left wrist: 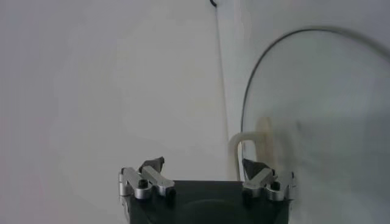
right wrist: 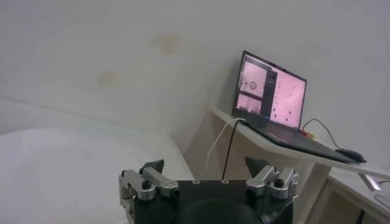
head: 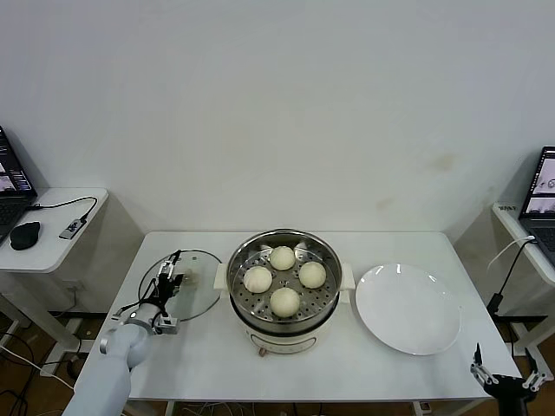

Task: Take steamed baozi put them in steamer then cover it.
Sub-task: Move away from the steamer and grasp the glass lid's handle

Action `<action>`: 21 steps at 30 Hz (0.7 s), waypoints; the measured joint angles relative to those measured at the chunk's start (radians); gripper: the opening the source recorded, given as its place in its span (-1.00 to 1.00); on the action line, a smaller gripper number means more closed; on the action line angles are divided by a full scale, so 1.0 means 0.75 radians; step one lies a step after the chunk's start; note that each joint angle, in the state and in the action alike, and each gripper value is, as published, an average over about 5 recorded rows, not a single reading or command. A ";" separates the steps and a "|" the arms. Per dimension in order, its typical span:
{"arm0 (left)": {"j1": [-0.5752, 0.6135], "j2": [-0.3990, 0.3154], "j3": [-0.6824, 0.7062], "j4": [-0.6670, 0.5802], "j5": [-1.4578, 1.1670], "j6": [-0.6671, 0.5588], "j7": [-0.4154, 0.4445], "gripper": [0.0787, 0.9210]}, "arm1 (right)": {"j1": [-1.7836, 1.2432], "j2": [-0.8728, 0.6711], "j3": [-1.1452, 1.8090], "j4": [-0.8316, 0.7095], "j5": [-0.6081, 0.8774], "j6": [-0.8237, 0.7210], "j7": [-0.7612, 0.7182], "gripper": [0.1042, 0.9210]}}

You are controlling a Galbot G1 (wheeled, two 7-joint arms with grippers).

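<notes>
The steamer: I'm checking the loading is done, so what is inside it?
Inside the shiny round steel steamer, four creamy white round baozi sit on its perforated steel tray. Whatever lies beneath that tray is hidden. The clear glass lid lies beside it on the table.

The left gripper (left wrist: 204, 173) sits at the bottom centre of the frame, its fingers (left wrist: 152, 167) spread wide with nothing between them. Right of it lies the cover (left wrist: 317, 103) — clear glass with a curved metal rim — flat on the white table (left wrist: 109, 91), its cream handle (left wrist: 244, 146) just beside the right finger.
</notes>
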 measured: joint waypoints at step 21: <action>-0.080 -0.044 0.009 0.106 0.039 0.007 -0.001 0.65 | -0.004 0.002 -0.023 -0.013 -0.015 0.007 -0.005 0.76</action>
